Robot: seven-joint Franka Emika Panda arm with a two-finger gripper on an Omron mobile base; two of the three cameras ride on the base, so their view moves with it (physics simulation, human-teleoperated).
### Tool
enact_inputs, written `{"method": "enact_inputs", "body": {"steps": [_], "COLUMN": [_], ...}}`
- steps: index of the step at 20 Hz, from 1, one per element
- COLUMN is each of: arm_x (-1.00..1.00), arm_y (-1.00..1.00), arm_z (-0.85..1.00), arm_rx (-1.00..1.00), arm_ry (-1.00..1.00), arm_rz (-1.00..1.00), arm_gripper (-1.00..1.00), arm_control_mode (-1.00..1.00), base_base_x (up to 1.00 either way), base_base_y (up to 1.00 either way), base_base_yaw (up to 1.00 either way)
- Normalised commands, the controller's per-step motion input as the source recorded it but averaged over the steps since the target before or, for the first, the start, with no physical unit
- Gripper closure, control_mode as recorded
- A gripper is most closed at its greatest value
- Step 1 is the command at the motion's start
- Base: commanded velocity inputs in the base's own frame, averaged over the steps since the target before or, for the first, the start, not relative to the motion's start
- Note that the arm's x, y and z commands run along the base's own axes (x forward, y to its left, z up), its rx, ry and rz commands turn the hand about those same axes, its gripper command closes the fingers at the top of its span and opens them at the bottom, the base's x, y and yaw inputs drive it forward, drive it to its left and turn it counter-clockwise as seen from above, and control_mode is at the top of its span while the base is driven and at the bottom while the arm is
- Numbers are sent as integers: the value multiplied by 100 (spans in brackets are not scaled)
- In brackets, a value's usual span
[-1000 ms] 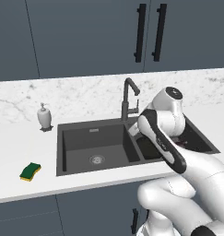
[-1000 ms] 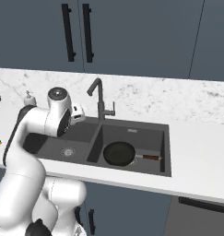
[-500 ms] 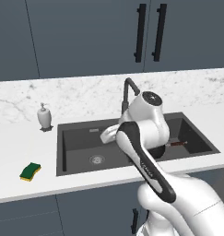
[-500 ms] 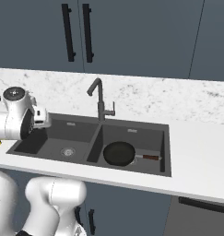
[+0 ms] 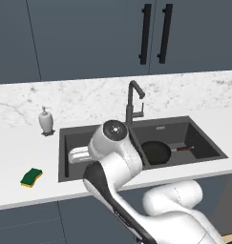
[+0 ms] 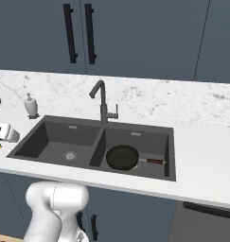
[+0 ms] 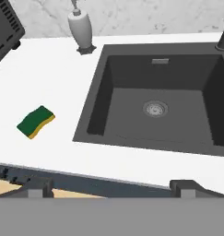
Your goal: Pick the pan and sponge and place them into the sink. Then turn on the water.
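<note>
The black pan lies flat in the right basin of the dark sink, its reddish handle pointing right. On the white counter left of the sink rests the green-and-yellow sponge, which also appears in the hand view. My gripper hovers above the counter's front edge by the left basin, to the right of the sponge. It is open, its two fingertips wide apart with nothing between them. The dark faucet stands behind the basin divider, and no water runs from it.
A white soap dispenser stands on the counter behind the sponge, near the sink's back left corner. A dark appliance sits at the far left of the counter. Blue cabinets with black handles hang above.
The arm has swung left, from over the sink's right side to the left basin and counter near the sponge. The pan has stayed in the right basin. The jaws have stayed open.
</note>
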Motion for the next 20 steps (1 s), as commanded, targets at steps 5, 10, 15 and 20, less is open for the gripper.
{"method": "enact_inputs", "body": {"steps": [5, 10, 15, 20], "arm_x": [-23, -10, 11, 12], "arm_y": [82, 57, 39, 30], "arm_z": [29, 13, -32, -50], "arm_rx": [12, 19, 15, 2], "arm_ry": [2, 21, 17, 4], "arm_rz": [-25, -10, 0, -2], "arm_gripper": [-100, -100, -100, -100], "arm_control_mode": [-100, -100, -100, -100], "base_base_x": [0, 0, 0, 0], "base_base_y": [0, 0, 0, 0], "base_base_yaw": [0, 0, 0, 0]}}
